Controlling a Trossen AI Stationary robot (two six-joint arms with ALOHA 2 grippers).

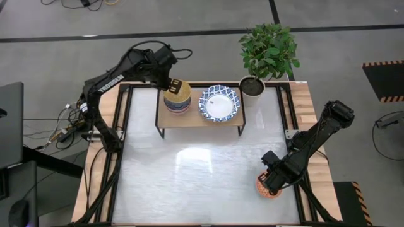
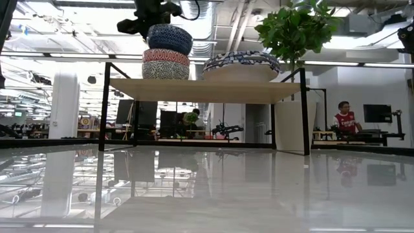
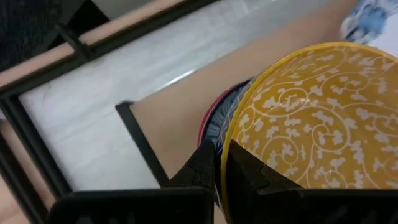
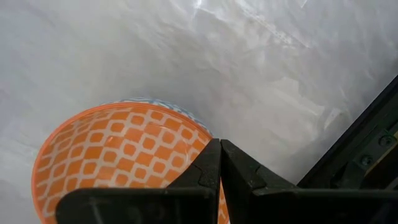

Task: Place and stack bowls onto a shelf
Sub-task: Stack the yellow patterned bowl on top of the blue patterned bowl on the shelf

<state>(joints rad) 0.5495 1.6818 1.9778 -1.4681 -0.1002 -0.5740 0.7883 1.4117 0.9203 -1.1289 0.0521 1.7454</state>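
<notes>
On the light-wood shelf [image 1: 202, 120], a stack of small bowls [image 1: 177, 101] stands at the left end. Its top bowl is yellow-orange inside [image 3: 311, 118] and dark blue outside [image 2: 169, 39], not yet seated in a pink-red bowl [image 2: 165, 65]. Stacked wide blue-and-white bowls [image 1: 220, 103] sit on the shelf's right half. My left gripper [image 1: 176, 86] is shut on the top small bowl. Near the table's near right corner, my right gripper [image 1: 273, 178] is shut on the orange-red bowl [image 4: 118, 155]. My left gripper pinches the rim [image 3: 225, 140] of the yellow-orange bowl on the side toward the shelf's far left corner, one finger inside and one outside, slanting down from there. The bowl is being lowered into the bowls below it, atop the stack. My right gripper pinches the orange-red bowl's rim [image 4: 208, 138], one finger inside the bowl and one outside, coming from above. Whether the bowl stands on the table or is lifted, I cannot tell.
A potted plant [image 1: 253, 85] stands off the shelf's right end, at the table's far edge. The glossy white table top [image 1: 202, 176] spreads between shelf and near edge, bounded by black frame rails [image 1: 123, 145]. A person [image 2: 343, 120] sits in the room far behind.
</notes>
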